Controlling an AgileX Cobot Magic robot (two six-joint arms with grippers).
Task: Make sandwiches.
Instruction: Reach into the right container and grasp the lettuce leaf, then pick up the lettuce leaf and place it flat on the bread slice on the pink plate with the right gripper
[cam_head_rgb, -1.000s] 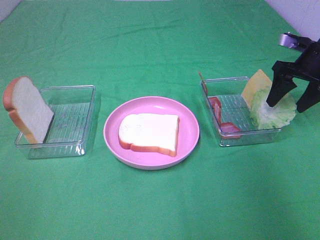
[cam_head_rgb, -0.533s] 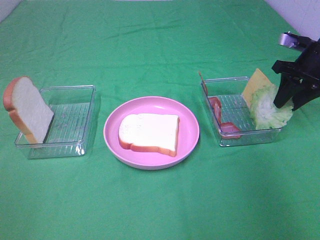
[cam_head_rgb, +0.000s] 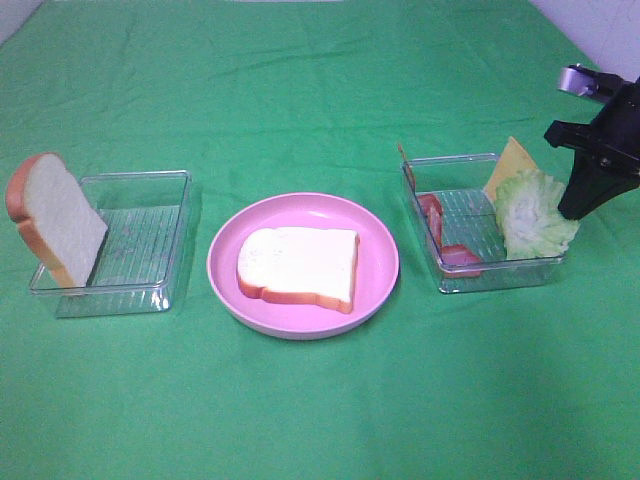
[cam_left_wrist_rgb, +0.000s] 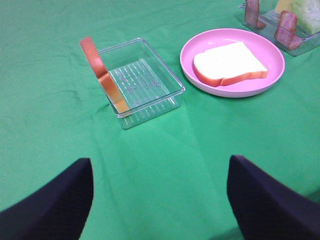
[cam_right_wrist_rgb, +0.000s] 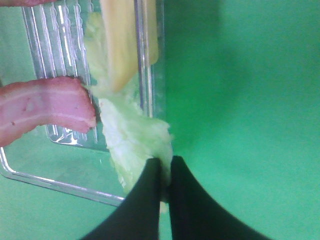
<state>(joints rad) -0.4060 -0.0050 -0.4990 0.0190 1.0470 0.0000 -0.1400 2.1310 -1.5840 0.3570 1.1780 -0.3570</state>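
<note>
Within the last second the right gripper (cam_head_rgb: 583, 197) went from spread wide above the lettuce (cam_head_rgb: 535, 215) to pinched shut on it. The leaf bunched up and rose against the outer end of the right tray (cam_head_rgb: 500, 278). That looked like a finished grasp, so the lettuce layer seemed ready to travel to the plate (cam_head_rgb: 225, 275), where 1 bread slice (cam_head_rgb: 300, 267) lay flat and bare.

In the right wrist view the 2 fingers were closed to a thin slit, with only the leaf's ruffled rim caught between them, just outside the tray wall. The rest of the leaf hung into the tray and touched the cheese (cam_head_rgb: 512, 160), which leaned on the same end. The bacon (cam_head_rgb: 445, 235) lay toward the tray's other end. With so little of the leaf held, it could probably slip out or drag the cheese along on the lift.

The left gripper (cam_left_wrist_rgb: 160, 162) hung well back from the left tray (cam_head_rgb: 140, 176), jaws wide apart and holding nothing. A second slice (cam_head_rgb: 55, 220) leaned upright at that tray's outer end.
</note>
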